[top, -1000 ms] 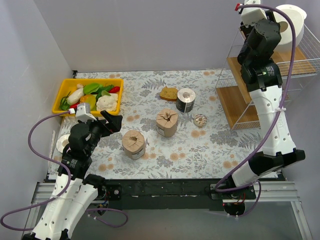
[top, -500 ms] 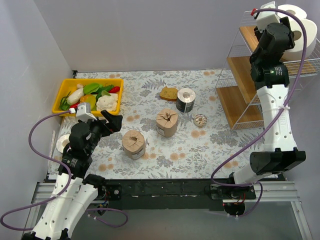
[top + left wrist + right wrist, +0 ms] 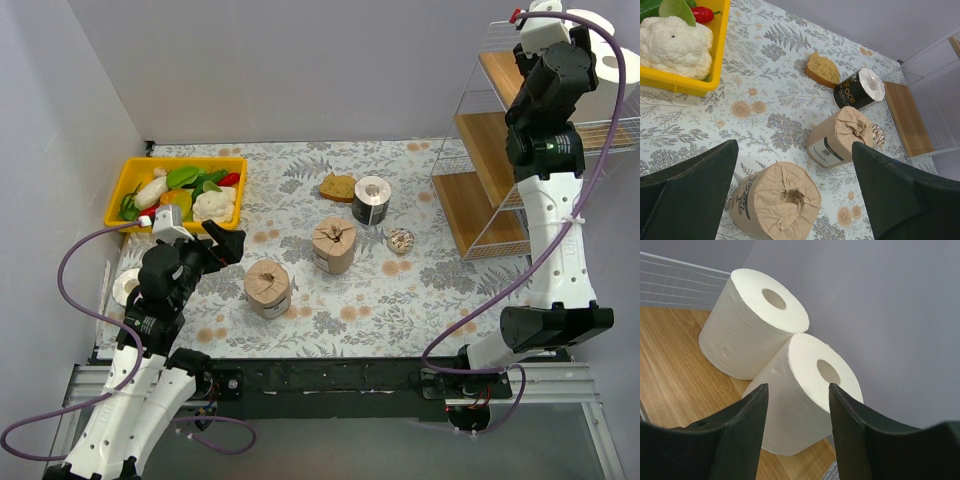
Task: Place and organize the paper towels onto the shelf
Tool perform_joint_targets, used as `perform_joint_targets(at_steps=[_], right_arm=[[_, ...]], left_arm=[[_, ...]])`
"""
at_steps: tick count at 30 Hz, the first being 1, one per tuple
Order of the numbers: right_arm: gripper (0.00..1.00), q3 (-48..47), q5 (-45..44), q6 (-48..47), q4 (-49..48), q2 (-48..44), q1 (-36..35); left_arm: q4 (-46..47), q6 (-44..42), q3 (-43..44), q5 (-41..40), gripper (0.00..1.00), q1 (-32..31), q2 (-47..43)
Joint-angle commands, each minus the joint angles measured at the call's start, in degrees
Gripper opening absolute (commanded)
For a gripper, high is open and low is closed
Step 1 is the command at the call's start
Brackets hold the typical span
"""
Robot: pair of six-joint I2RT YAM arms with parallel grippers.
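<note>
The shelf (image 3: 480, 210) is a white wire rack with wooden boards at the right. My right gripper (image 3: 797, 387) is at its top board (image 3: 670, 355), part open at a plain white paper towel roll (image 3: 810, 405) standing there, next to a second white roll (image 3: 750, 330). On the table are two brown-wrapped rolls (image 3: 268, 288) (image 3: 334, 245) and a dark-labelled roll (image 3: 371, 200). My left gripper (image 3: 795, 144) is open and empty above the near brown roll (image 3: 777, 207). Another white roll (image 3: 125, 287) lies by the left arm.
A yellow bin (image 3: 130, 185) of toy vegetables stands at the back left. A slice of bread (image 3: 338, 186) and a small striped donut (image 3: 400, 240) lie near the dark-labelled roll. The right arm (image 3: 550, 200) stands in front of the shelf.
My right arm has moved a little right over the shelf's top board, bringing the white roll beside the other one. The left arm has not moved.
</note>
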State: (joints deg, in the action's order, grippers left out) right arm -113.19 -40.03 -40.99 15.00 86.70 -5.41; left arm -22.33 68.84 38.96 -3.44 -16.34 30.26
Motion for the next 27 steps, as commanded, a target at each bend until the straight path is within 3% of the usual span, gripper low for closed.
perform_joint_targets(at_steps=[1,10,19,23,27], right_arm=[[0.58,-3.18,1.27,0.83,-3.23,-2.23,-0.04],[0.57,-4.67,7.85,6.27,1.95,-2.85,-2.40],[0.57,-0.90,7.94,13.37,5.11,-6.89,-22.08],[0.57,4.36,23.01,25.06,9.43,-10.84,-25.52],[0.58,18.48,30.62,35.00,6.89,-16.80,-26.67]], left_arm=[[-0.17,-0.37,0.85,-0.16,0.98,0.25,-0.03],[-0.17,-0.37,0.77,-0.07,0.98,0.25,-0.20],[-0.09,-0.46,0.85,0.01,0.98,0.25,0.59],[-0.17,-0.46,0.85,-0.16,0.98,0.25,0.24],[0.35,-0.37,0.50,0.45,0.98,0.25,0.15]])
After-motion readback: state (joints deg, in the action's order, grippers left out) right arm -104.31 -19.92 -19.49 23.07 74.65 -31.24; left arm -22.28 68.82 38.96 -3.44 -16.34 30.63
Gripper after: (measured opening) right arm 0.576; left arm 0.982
